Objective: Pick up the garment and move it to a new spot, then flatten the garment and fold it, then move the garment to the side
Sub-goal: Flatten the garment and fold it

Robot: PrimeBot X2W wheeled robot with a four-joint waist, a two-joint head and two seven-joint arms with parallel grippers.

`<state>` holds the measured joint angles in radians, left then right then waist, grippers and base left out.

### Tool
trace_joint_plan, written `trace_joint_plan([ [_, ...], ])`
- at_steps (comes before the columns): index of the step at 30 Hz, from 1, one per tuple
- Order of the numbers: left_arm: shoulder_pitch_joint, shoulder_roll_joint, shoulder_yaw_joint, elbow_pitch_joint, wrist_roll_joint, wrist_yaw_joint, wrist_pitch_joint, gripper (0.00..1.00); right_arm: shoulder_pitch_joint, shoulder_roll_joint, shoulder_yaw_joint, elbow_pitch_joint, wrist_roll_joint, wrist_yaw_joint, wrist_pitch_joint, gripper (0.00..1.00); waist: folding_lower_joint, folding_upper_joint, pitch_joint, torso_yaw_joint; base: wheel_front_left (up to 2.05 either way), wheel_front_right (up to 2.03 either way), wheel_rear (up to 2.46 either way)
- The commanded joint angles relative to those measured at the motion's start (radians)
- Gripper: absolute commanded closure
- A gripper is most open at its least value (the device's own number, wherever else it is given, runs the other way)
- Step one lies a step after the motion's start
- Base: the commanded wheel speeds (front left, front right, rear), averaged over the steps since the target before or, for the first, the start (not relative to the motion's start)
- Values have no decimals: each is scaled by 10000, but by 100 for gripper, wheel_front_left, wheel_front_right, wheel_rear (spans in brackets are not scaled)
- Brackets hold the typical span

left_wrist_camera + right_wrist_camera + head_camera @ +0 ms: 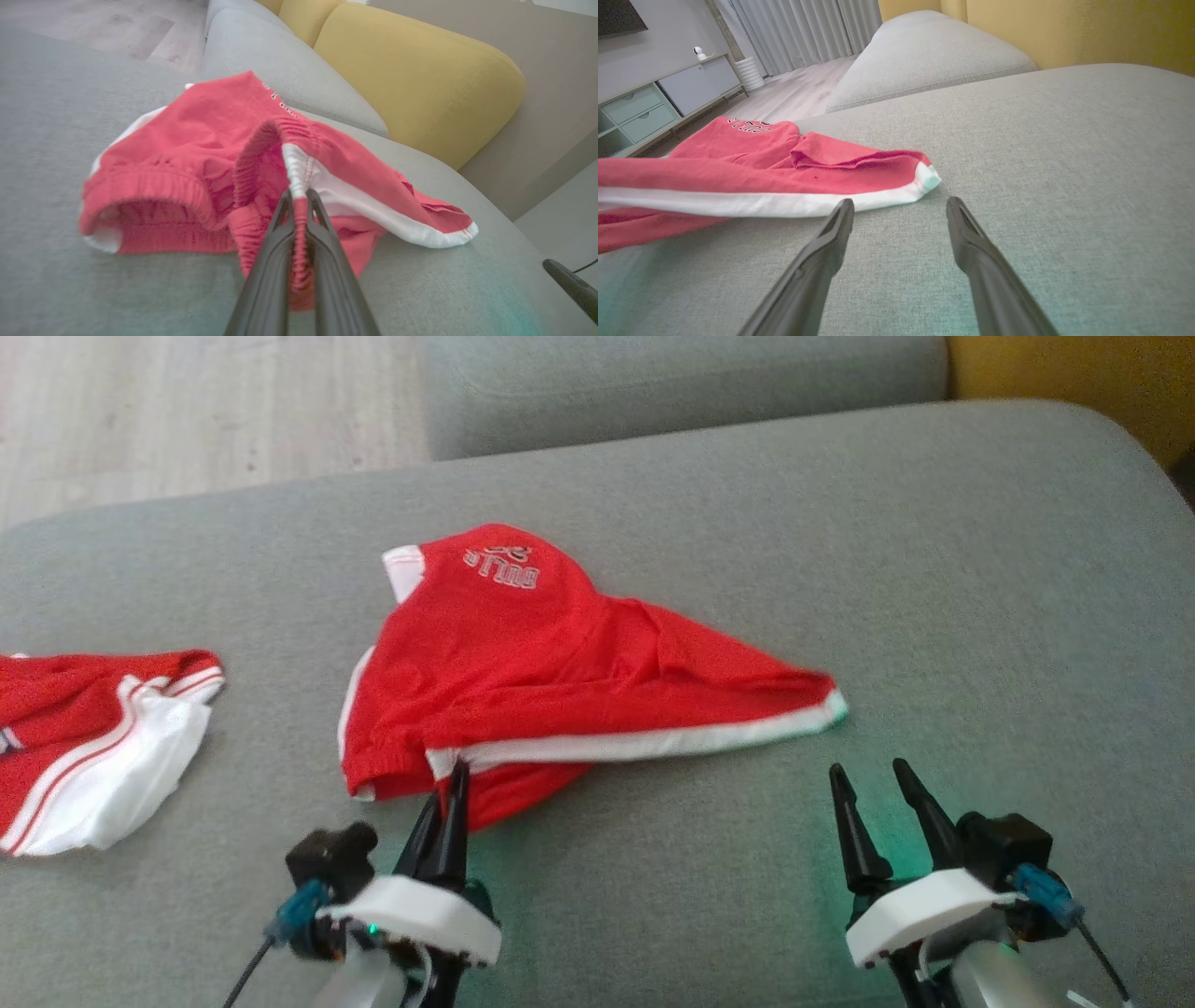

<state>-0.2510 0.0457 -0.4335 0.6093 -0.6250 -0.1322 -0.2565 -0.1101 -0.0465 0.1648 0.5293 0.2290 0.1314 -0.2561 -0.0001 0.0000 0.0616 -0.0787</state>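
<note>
**While left gripper [455, 775] is pinching the red shorts [560, 663] by the waistband [299, 140], right gripper [869, 765] is idling open**

Shorts are lying crumpled mid-frame in the head view, on the grey sofa seat [840, 523]. Left gripper, lower left of frame, is clamping almost fully closed on the elastic edge. In the left wrist view, a ridge of red elastic is bunching between its fingers [273, 252]. Right gripper, lower right, is standing spread wide, gripping nothing, hovering near the white-trimmed leg corner [924, 179]. A second red-and-white garment [93, 747] is sitting at the left edge, well apart.

Reading this as a short tug to straighten the shorts on the seat, with the left gripper about to let go. Doing it well:
- Tugging gently along the seat, because the bite is looking thin and could be slipping.
- Checking what is moving with it. Can't tell if one waistband layer or both are pinched.
- Bringing the right gripper onto the white hem, so the cloth is lying spread rather than bunching.
- Letting go on bare seat, steering clear of the other garment.
</note>
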Motion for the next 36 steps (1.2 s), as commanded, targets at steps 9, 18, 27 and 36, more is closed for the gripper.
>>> trace_joint_plan([
  [9,603,128,1507,-257,1403,25,-53,72,-22,-37,66,-253,153,-7,-57,0,1,0,-458,493,0,0,0],
  [18,1638,134,3463,-1388,3349,253,-53,0,-6,-37,-122,-745,360,-7,-57,0,1,0,-572,334,0,0,0],
  [27,2746,52,3709,-2487,4222,175,-53,0,313,-37,-363,-862,260,-7,-57,0,1,0,-775,405,0,0,0],
  [36,2598,47,3186,-2520,3977,131,-53,0,81,-37,5,-348,442,-7,-57,0,1,0,-569,663,0,0,0],
])
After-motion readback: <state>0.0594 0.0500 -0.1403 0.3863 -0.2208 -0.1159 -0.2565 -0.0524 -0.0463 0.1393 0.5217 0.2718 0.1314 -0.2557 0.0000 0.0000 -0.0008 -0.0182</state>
